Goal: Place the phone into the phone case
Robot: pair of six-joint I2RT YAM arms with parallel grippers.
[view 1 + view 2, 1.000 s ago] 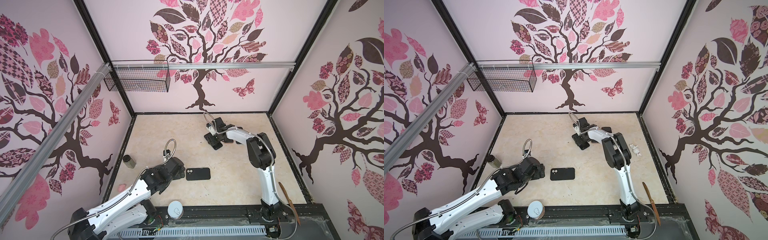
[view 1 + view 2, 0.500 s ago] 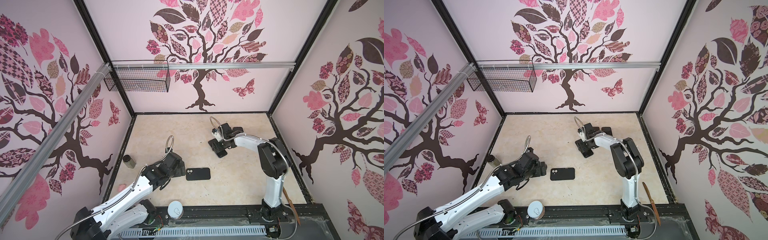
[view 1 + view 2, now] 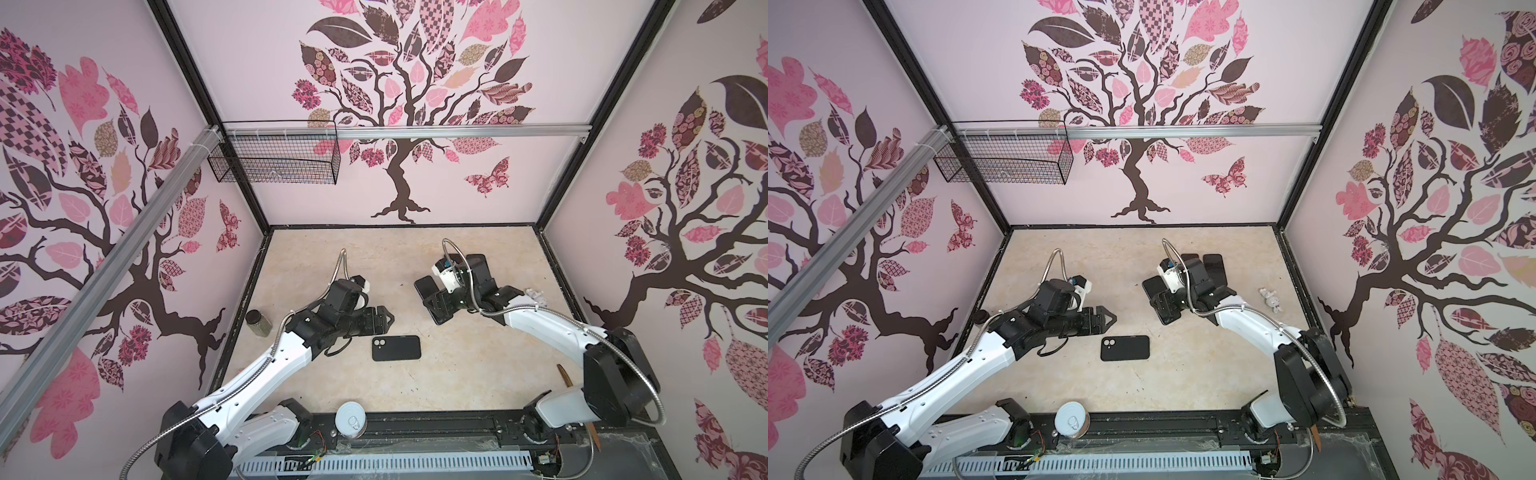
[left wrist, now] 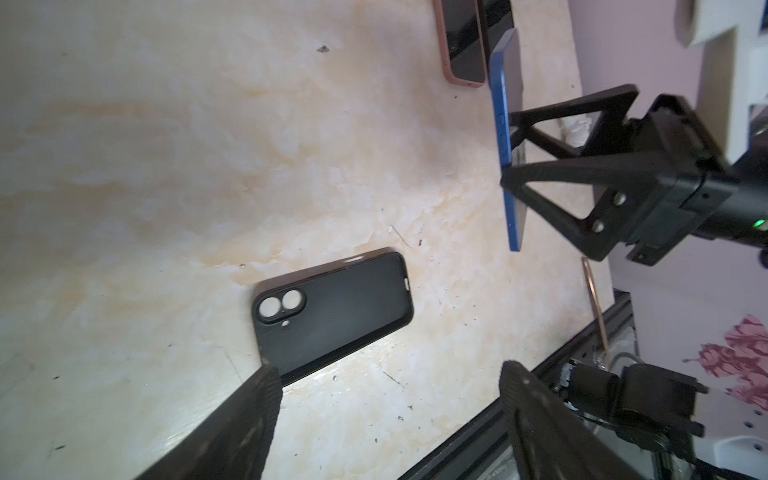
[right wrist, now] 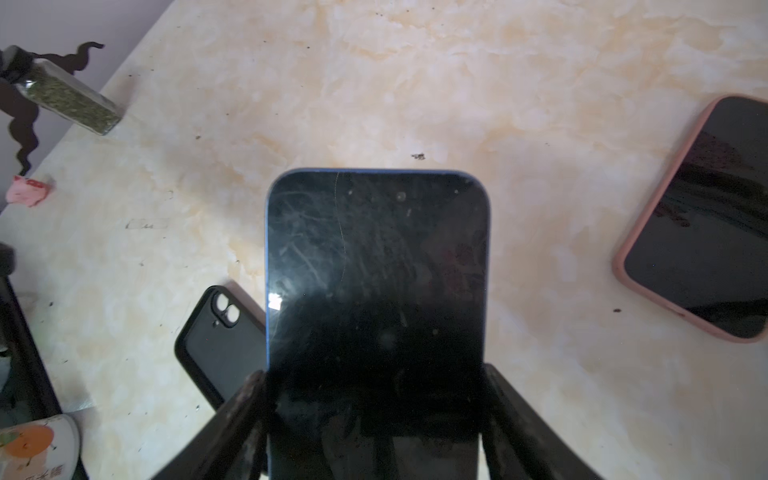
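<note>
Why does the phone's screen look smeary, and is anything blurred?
Right wrist view: the phone in the right gripper shows scratches, smudges and a bright glare spot. Left wrist view: the left gripper's fingers are blurred, the phone case sharper.

The phone (image 5: pixel 376 270) is showing glossy, scratched glass; the phone case (image 4: pixel 340 316) is looking matt; the surface (image 4: pixel 166 166) is looking smooth and marbled.

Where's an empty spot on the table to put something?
Bare: the back of the table, and the front between the black case and the right arm. Crowded: around the right claw, where phones lie.
</note>
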